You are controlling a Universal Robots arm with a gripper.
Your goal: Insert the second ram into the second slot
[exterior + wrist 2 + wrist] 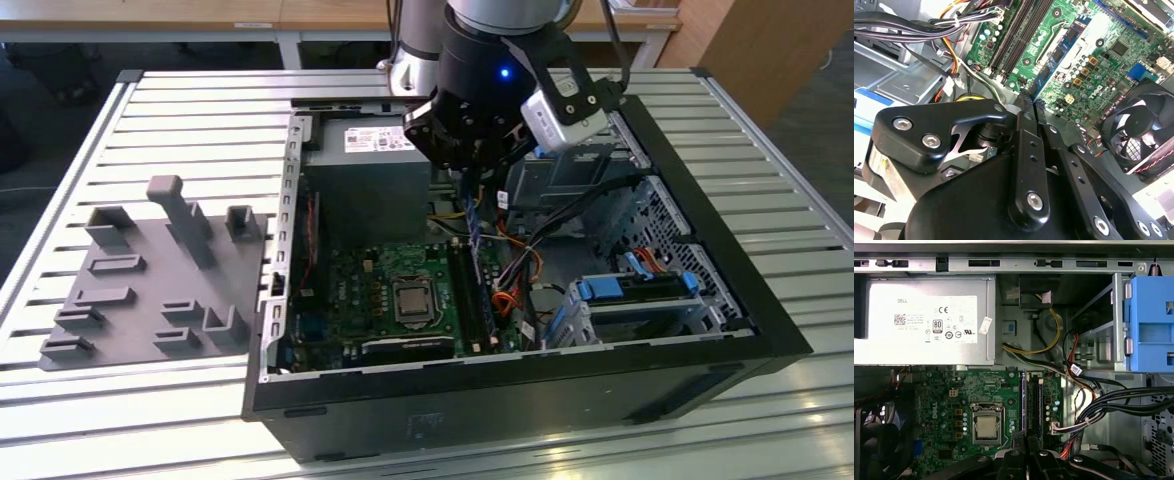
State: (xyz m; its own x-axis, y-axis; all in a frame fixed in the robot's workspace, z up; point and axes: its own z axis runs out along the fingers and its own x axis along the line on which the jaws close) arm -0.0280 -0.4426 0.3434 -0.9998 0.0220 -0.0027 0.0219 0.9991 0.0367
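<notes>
Second ram (1058,56) pinched edge-on in fully closed hand (1029,102), poised just above memory slots (1014,32). Likely to jam or seat crooked if tilted or off the slot line.

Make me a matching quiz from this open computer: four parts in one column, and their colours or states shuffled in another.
Parts:
1. power-supply box
2. motherboard
3. second ram
4. fan

Descriptions:
a. green
b. black, with round blades
c. grey, with a white label
d. clamped in the gripper

Pairs: 1-c, 2-a, 3-d, 4-b
</notes>
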